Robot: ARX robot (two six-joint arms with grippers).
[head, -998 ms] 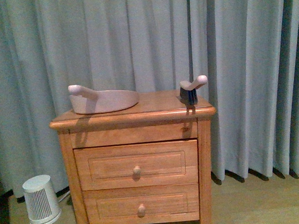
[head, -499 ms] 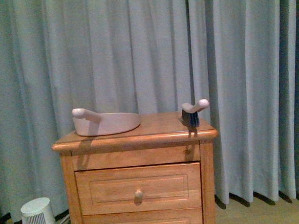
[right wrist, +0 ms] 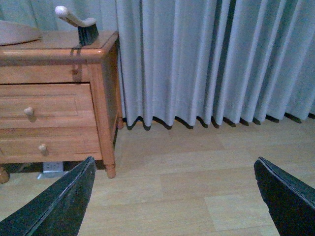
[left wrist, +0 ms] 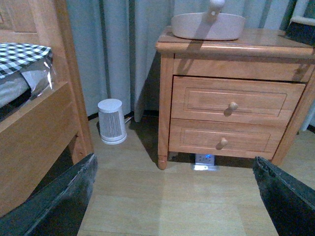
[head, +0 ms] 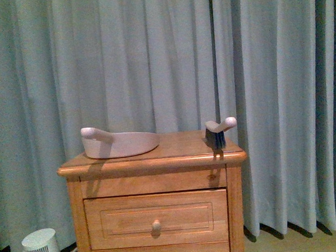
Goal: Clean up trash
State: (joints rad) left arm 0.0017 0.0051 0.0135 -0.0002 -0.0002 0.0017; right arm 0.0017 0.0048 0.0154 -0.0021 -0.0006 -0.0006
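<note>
No wad of white paper shows in any view; the trash is out of sight. A beige dustpan [head: 120, 144] lies on the left of a wooden nightstand [head: 153, 161], and a small brush [head: 217, 133] with dark bristles stands on its right. Both also show in the wrist views: the dustpan in the left wrist view [left wrist: 207, 25], the brush in the right wrist view [right wrist: 81, 25]. My left gripper [left wrist: 174, 196] is open and empty, low over the wood floor in front of the nightstand. My right gripper [right wrist: 174, 196] is open and empty over the floor to the nightstand's right. Neither arm shows in the front view.
Grey curtains [head: 281, 95] hang behind the nightstand. A white ribbed heater [left wrist: 111, 121] stands on the floor at its left. A wooden bed frame [left wrist: 39, 132] with a checked cover is further left. A power strip [left wrist: 205, 161] lies under the nightstand.
The front view has risen: the nightstand sits lower in the picture and its lower drawer has dropped partly out of view. The dustpan and brush have not moved on the nightstand.
</note>
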